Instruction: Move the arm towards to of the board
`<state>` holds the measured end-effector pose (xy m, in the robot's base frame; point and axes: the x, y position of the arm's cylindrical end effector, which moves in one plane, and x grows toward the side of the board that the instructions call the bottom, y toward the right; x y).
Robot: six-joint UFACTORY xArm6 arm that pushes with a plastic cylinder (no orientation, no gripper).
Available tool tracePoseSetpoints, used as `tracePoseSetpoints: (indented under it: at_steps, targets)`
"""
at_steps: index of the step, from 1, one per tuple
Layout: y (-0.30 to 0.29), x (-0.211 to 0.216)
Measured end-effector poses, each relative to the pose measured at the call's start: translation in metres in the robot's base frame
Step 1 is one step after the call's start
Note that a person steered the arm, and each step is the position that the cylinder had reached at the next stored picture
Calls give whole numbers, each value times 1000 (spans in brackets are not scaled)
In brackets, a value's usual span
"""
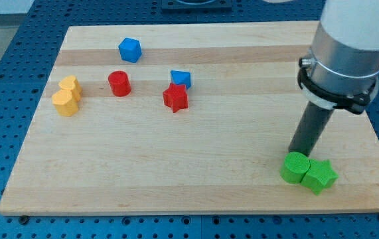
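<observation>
Blocks are split into two groups on the wooden board (196, 179), which sits on a blue perforated bench (3, 79). Over at the view's bottom right there's a green cylinder (295, 167) and a green star (320, 176), touching each other, star on the right side. My tip (296, 153) is right at the top edge of the green cylinder, basically touching it as far as I can tell, with the dark rod (310, 127) leaning up and to the right into the fat silver-and-white arm body (346, 50) that fills the view's top right corner.

No pincer on this rig, just the rod, so there's no open or closed state to tell.

Rest of the stuff is well apart from the tip, over on the view's left half. Red star (175, 97) sits near the middle, with a blue block (181, 79) just above it and touching or nearly so; its shape is hard to call, kinda wedge-like. Red cylinder (119, 83) is to the left of those, on its own. Blue cube-ish block (129, 50) is higher up, near the view's top. Two yellow blocks are pressed together near the board's left edge: upper yellow block (70, 86) and lower yellow block (64, 103), both chunky and rounded.
</observation>
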<state>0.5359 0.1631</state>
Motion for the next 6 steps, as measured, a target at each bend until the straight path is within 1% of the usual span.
tracePoseSetpoints:
  at_steps: [3, 4, 6]
  targets:
    - [12, 2]
    - [12, -17]
    - [12, -133]
